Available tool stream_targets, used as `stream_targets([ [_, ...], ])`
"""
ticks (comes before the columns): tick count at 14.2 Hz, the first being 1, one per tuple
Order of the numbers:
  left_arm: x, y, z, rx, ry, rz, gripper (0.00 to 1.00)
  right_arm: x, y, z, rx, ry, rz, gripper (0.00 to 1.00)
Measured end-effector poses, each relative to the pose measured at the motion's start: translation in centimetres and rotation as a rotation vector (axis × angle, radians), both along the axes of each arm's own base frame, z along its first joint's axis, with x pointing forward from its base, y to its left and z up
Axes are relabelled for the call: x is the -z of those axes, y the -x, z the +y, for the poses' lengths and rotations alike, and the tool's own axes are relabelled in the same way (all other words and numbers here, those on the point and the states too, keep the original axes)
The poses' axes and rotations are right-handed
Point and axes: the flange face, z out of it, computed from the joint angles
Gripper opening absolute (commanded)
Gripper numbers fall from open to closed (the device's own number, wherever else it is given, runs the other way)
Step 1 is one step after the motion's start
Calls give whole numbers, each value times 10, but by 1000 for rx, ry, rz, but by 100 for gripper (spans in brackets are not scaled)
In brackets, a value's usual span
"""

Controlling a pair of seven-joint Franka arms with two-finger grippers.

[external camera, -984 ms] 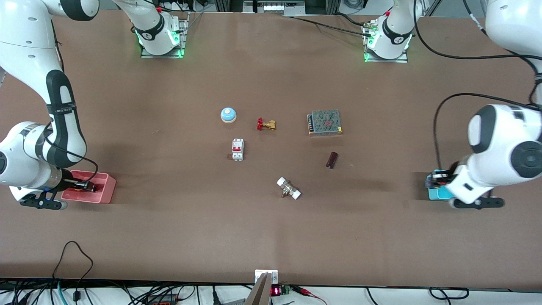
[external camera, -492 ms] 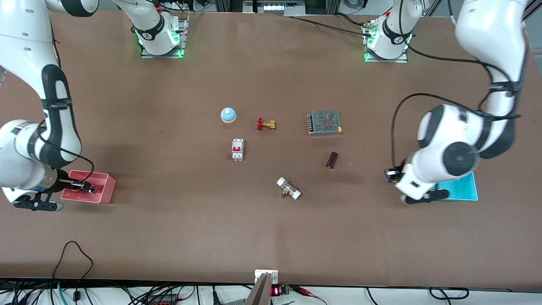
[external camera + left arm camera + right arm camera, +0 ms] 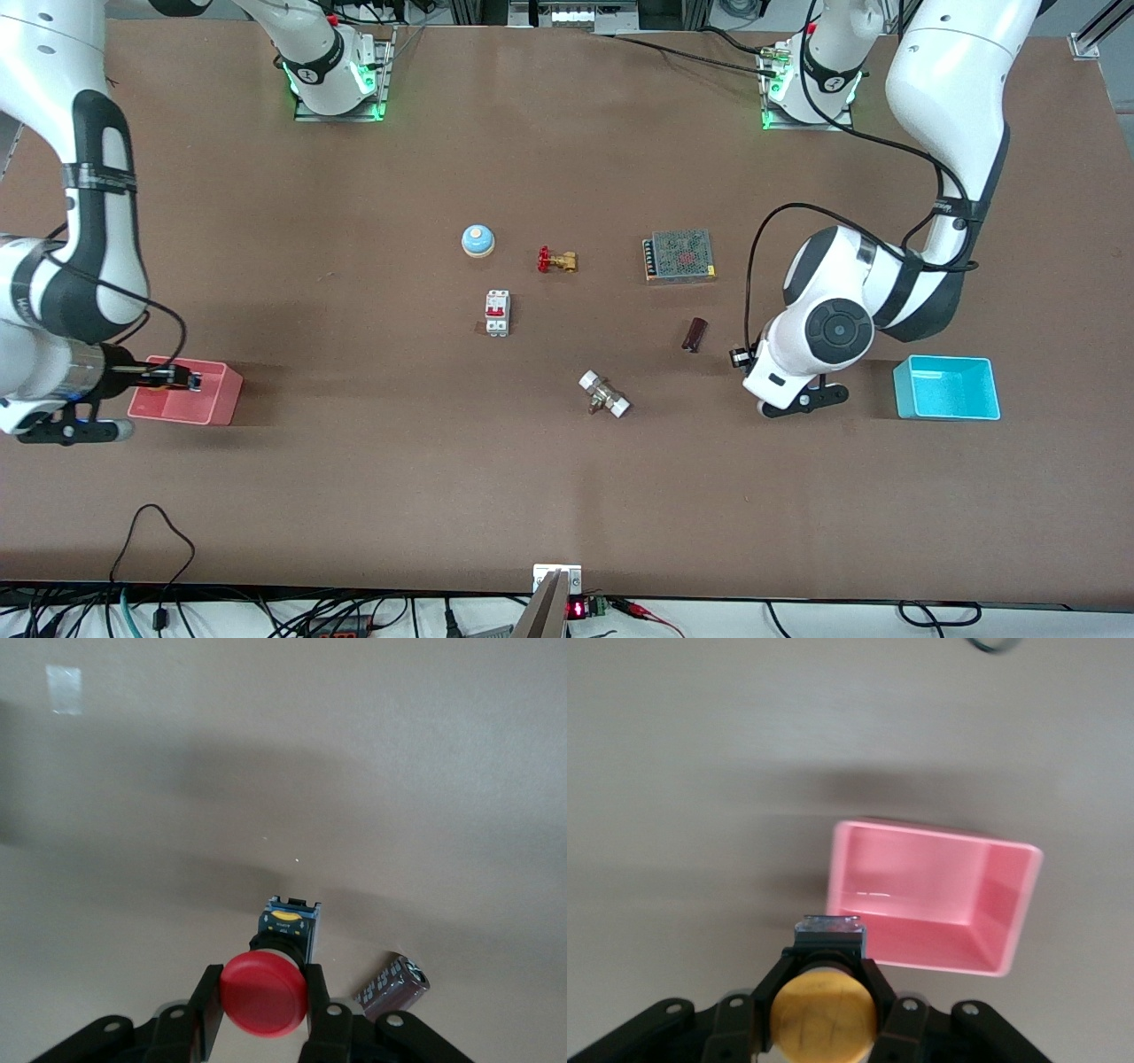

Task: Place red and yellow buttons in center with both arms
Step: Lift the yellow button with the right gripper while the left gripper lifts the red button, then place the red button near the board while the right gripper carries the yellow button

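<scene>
Red button gripped in left hand; yellow button gripped in right hand over pink bin.

The left gripper clamps a red button by its black body between both fingers, held in the air over bare brown table — a dark cylindrical capacitor lies on the table at about three o'clock from the cap.

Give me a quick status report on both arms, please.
Left gripper shut on red button, above the table near the capacitor. Right gripper shut on yellow button, over pink bin.
</scene>
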Motion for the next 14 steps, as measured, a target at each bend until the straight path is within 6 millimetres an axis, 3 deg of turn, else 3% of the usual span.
stream_targets([
  [3, 20, -2, 1, -4, 7, 4, 31, 3, -1, 79, -56, -19, 4, 19],
  [5, 31, -2, 2, -6, 9, 11, 41, 11, 5, 127, -29, -38, 18, 19],
  [7, 36, -1, 1, -4, 9, 17, 54, 25, 13, 161, -21, -35, 26, 19],
  [9, 37, -1, 1, -3, 8, 18, 61, 45, 20, 180, -2, -27, 30, 18],
  [14, 26, -11, 11, -20, 11, -12, 89, 99, 50, 219, 50, 3, 56, 18],
])
